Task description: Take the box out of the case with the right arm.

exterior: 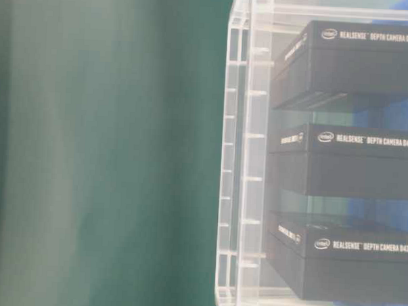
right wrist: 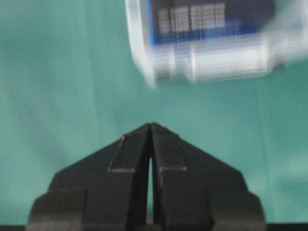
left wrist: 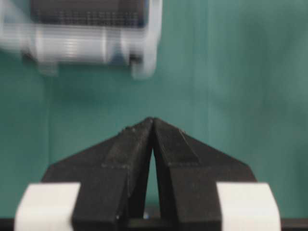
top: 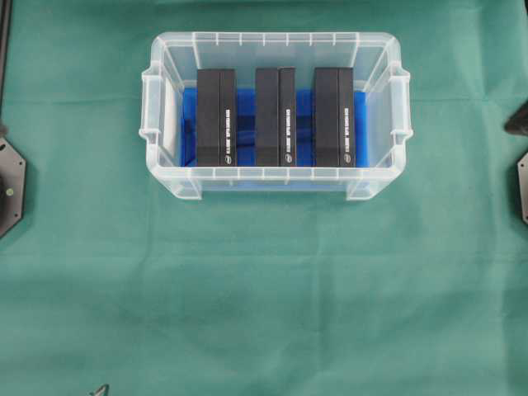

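Left gripper (left wrist: 153, 122) tips together over green cloth (top: 264, 313), holding nothing. Case (top: 272, 191) sits at far centre of the cloth, three black boxes (top: 275, 117) standing side by side inside on the blue liner. Right gripper (right wrist: 151, 127) also pinched together, empty, case to the left of it.

overhead: straight down | table-level: close beside case (exterior: 241, 161) | wrists: downward, cloth, case edge shared

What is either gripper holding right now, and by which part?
Nothing. The right gripper and left gripper are both shut on empty air above the green cloth; all three boxes sit in the case.
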### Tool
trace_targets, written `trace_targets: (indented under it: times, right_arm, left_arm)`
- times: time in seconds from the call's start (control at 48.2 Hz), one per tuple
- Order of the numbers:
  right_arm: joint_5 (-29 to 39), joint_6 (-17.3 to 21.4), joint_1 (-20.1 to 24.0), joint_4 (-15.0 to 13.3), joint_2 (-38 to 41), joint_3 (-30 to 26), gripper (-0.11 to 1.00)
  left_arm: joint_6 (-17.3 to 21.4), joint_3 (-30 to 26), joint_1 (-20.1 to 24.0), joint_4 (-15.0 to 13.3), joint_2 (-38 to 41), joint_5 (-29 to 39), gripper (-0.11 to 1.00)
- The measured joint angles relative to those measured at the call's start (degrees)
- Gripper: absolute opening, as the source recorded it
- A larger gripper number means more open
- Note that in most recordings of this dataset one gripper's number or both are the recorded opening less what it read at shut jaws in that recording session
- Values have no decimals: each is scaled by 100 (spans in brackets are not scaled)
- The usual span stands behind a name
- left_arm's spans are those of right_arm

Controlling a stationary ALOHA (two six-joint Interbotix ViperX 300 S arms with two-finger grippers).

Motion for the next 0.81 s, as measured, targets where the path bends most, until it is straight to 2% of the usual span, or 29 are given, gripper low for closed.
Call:
trace_targets:
  times: [0.104, 0.187, 0.394, 0.477, 0.643, 0.788, 0.809]
  right_arm:
    - [940, 255, -9, -9, 237, -44, 0]
    - [1318, 457, -9, -44, 343, -53, 0]
    - [1327, 721, -9, -123, 387, -53, 0]
    - [1292, 940, 0, -123, 404, -53, 0]
    - [1301, 2329, -9, -132, 554, -62, 0]
    - [1494, 4043, -9, -123, 677, -70, 0]
    - [1538, 4421, -9, -123, 694, -79, 0]
  left_arm:
    - [-18, -44, -123, 0, 88, 668, 0]
    - [-18, -44, -193, 0, 123, 940, 0]
    - [-62, -53, -202, 0, 141, 1020, 0]
    - [-44, -53, -211, 0, 149, 1020, 0]
    - [-53, -53, -211, 0, 167, 1020, 0]
    - [-62, -53, -211, -9, 176, 1020, 0]
    - [-97, -53, -211, -9, 176, 1020, 0]
